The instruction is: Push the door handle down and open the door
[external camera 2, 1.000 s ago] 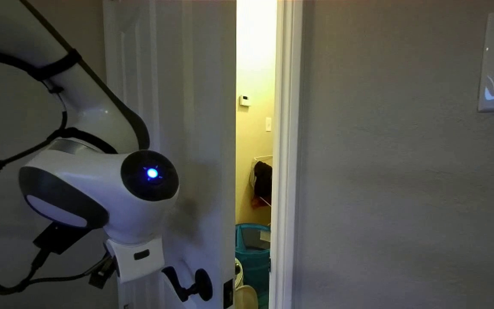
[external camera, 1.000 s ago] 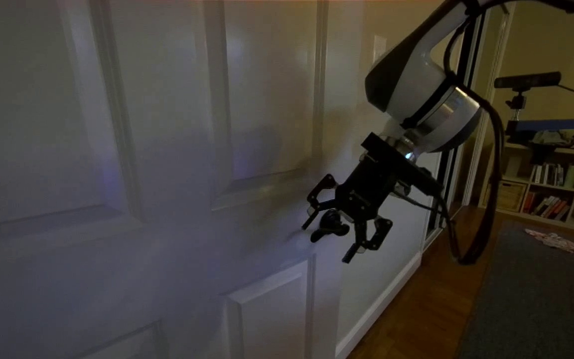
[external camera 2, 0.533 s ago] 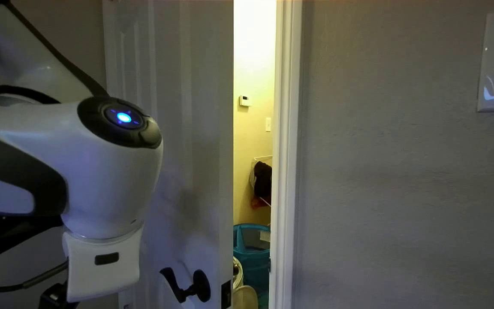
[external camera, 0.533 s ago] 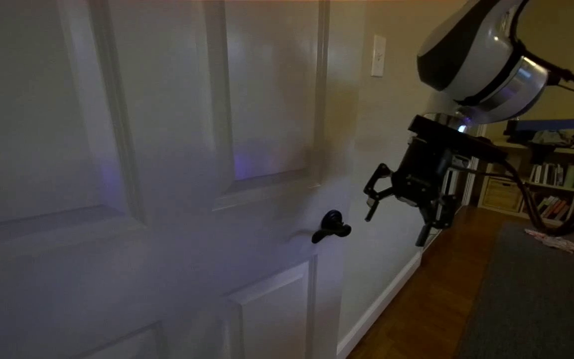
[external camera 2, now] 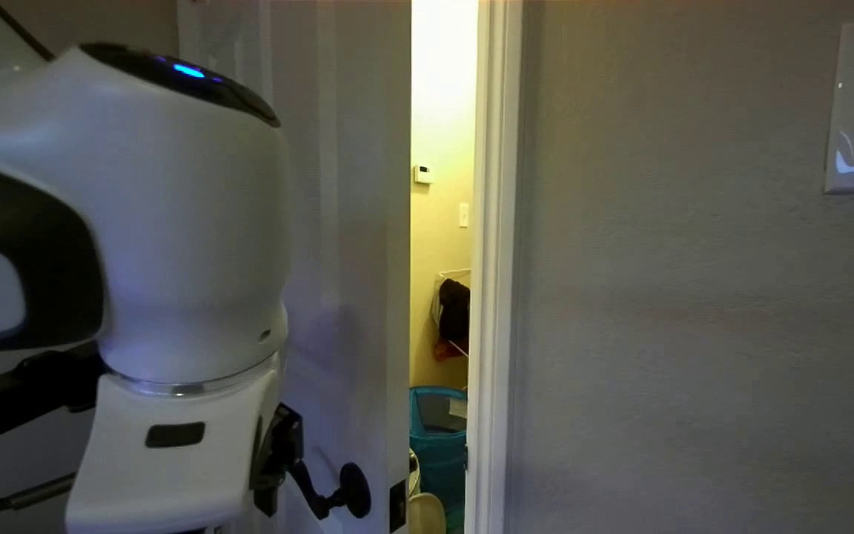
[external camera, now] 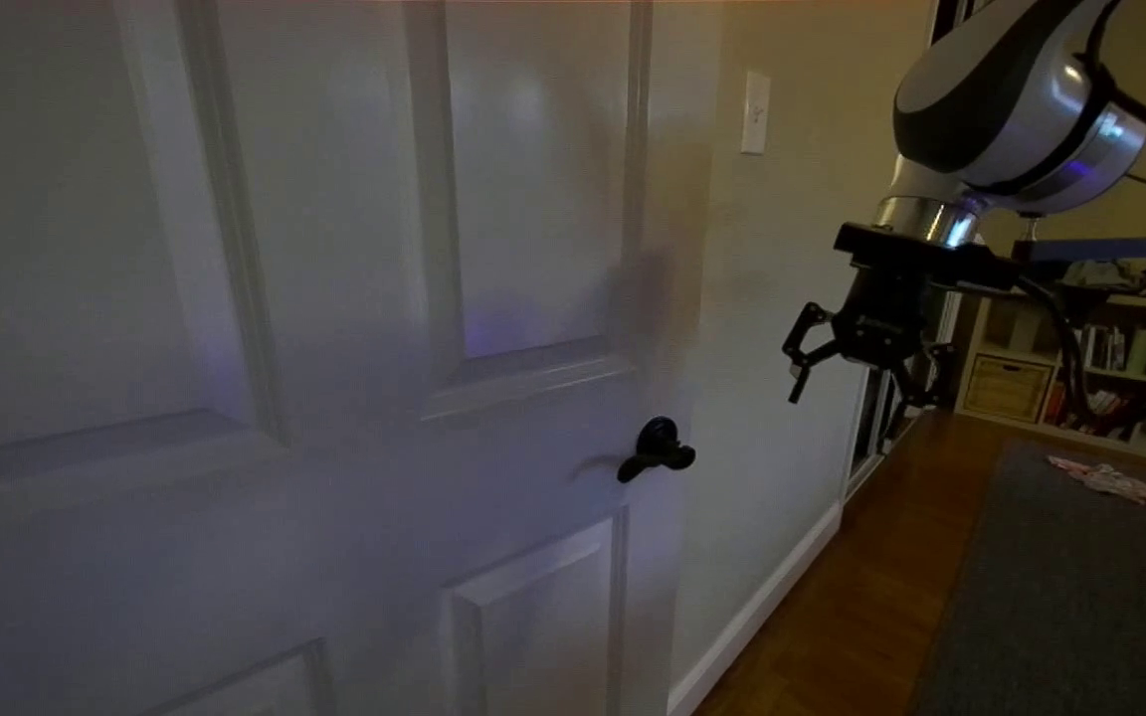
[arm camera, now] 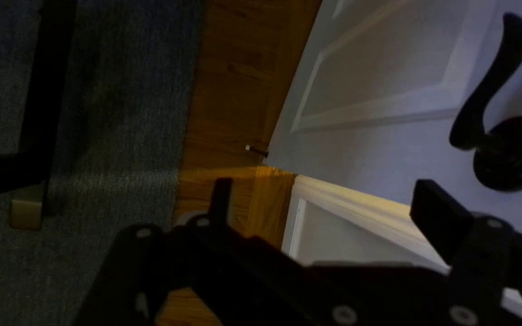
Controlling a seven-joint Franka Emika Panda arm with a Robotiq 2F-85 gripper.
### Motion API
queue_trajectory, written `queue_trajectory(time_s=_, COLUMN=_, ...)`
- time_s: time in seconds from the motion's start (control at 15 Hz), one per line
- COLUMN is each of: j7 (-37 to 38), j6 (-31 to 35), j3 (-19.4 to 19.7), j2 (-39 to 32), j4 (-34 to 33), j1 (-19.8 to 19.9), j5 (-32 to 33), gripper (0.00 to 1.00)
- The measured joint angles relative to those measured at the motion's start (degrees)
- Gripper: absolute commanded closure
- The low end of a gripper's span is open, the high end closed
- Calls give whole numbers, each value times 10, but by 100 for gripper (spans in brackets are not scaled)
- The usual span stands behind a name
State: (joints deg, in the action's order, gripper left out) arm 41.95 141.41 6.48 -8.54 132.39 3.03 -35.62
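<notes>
The white panelled door (external camera: 354,537) stands ajar; an exterior view shows a lit gap between the door (external camera 2: 356,222) and its frame. The dark door handle (external camera: 658,452) also shows in an exterior view (external camera 2: 353,491) and at the right of the wrist view (arm camera: 510,151). Its lever looks roughly level. My gripper (external camera: 856,396) is open and empty, pointing down, apart from the handle and to its right in that exterior view. In the wrist view the open jaws (arm camera: 324,194) have the handle beyond the right finger. In an exterior view the fingers are below the picture's edge.
The door frame (external camera 2: 497,267) borders the gap; a teal basket (external camera 2: 438,463) stands behind it. A wall with a light switch (external camera: 755,111) lies beyond the door's edge. A bookshelf (external camera: 1006,386) and a cloth (external camera: 1100,479) are farther back. A black stand leg (arm camera: 45,104) crosses the carpet.
My gripper has moved from around the handle away to the right in an exterior view, turning more upright and staying open. The door's edge has shifted only very slightly.
</notes>
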Motion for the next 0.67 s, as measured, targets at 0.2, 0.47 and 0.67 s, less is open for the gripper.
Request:
queue_trajectory(time_s=0.2, j7=18, j6=41, j3=4, j2=-29, j4=-30, j1=8, j5=0, gripper=0)
queue_trajectory(time_s=0.47, j7=20, j6=70, j3=4, j2=-91, j4=-107, j1=14, j5=-5, gripper=0)
queue_trajectory(time_s=0.67, j7=20, j6=77, j3=4, j2=-140, j4=-176, j1=18, j5=-10, gripper=0)
